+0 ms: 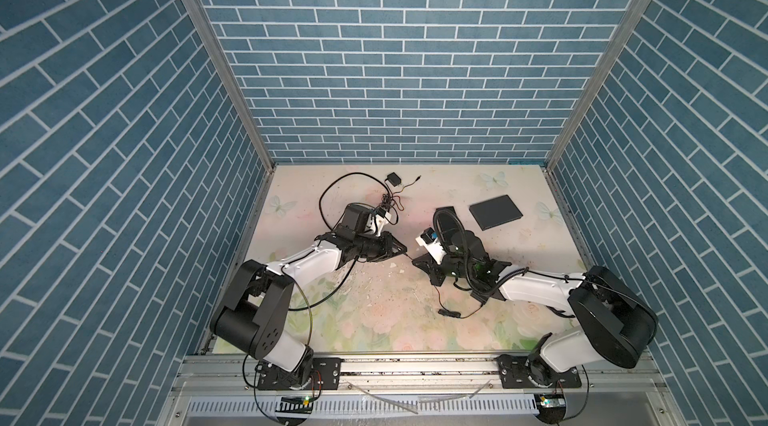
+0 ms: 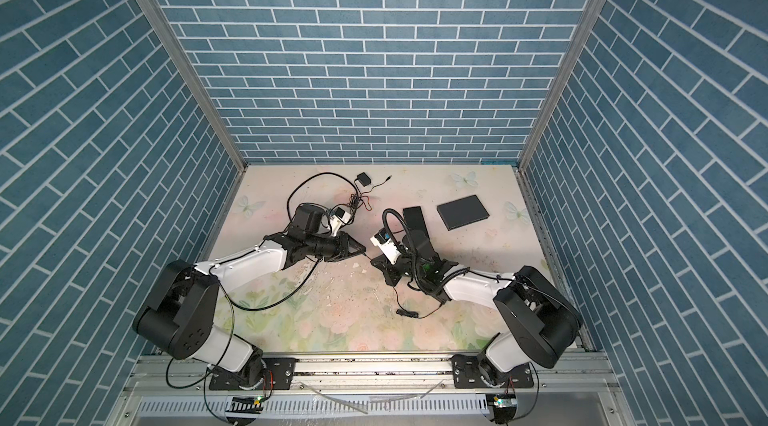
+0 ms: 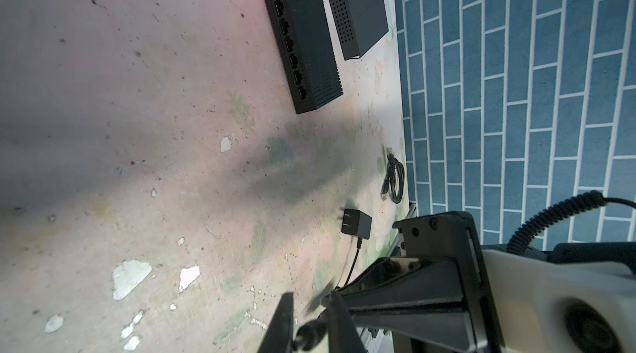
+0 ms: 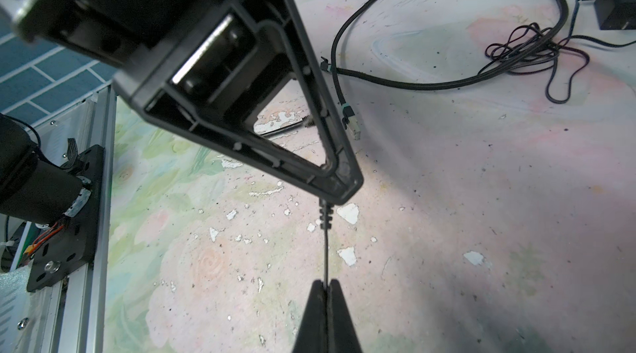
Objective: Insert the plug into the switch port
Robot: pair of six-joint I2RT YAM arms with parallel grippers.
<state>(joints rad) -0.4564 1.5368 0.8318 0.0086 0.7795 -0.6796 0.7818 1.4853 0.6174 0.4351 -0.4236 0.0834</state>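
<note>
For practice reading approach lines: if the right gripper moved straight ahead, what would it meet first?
Probably the plug at the left gripper, just along the cable the right gripper holds.

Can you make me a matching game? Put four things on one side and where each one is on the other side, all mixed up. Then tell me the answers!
Things:
1. plug
2. thin cord
3. switch
4. coiled cable

Places:
A. on the table by the blue wall
B. pinched in the shut right pincer
C. beside the box with holes
D. between the left pincer tips

Pairs: 1-D, 2-B, 3-C, 4-A
</note>
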